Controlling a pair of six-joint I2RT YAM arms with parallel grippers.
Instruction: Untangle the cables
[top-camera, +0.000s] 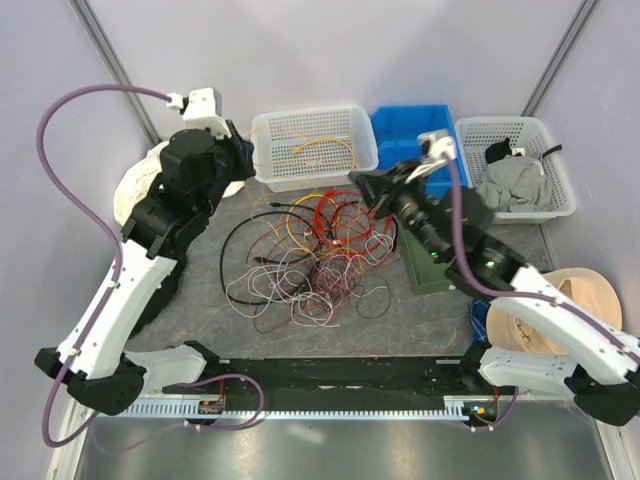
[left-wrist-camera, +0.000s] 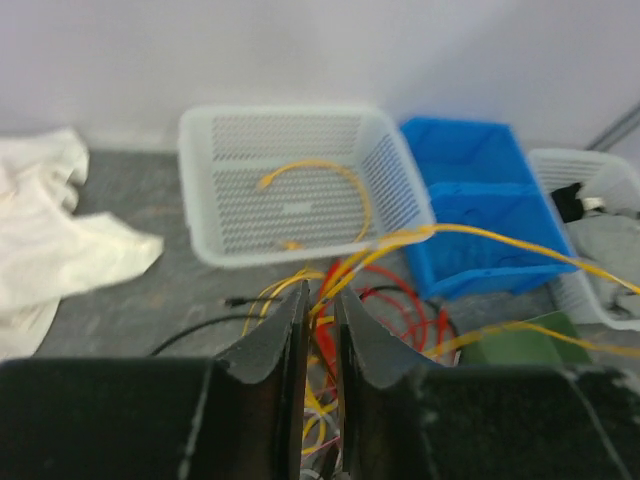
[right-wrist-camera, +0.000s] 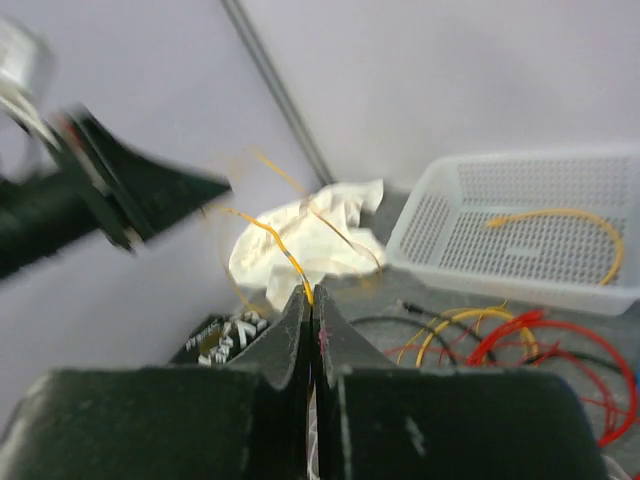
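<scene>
One yellow cable (right-wrist-camera: 283, 250) pinched in raised right hand (right-wrist-camera: 312, 300); left hand (left-wrist-camera: 320, 292) ajar.

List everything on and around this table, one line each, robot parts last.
cables: one tangled heap, red, orange, yellow, black, white, pink; table centre
yellow cable: one, yellow, raised in the air above the table
left basket: one, white, behind the heap, a yellow strand inside
blue bin: one, blue, between the baskets
right basket: one, white, far right
grey cloth: one, grey, in the right basket
white cloth: one, white, far left
green box: one, dark green, right of the heap
hat: one, tan, near right edge
left hand: one, black, jaws slightly apart around a yellow strand
right hand: one, black, shut on the yellow cable
</scene>
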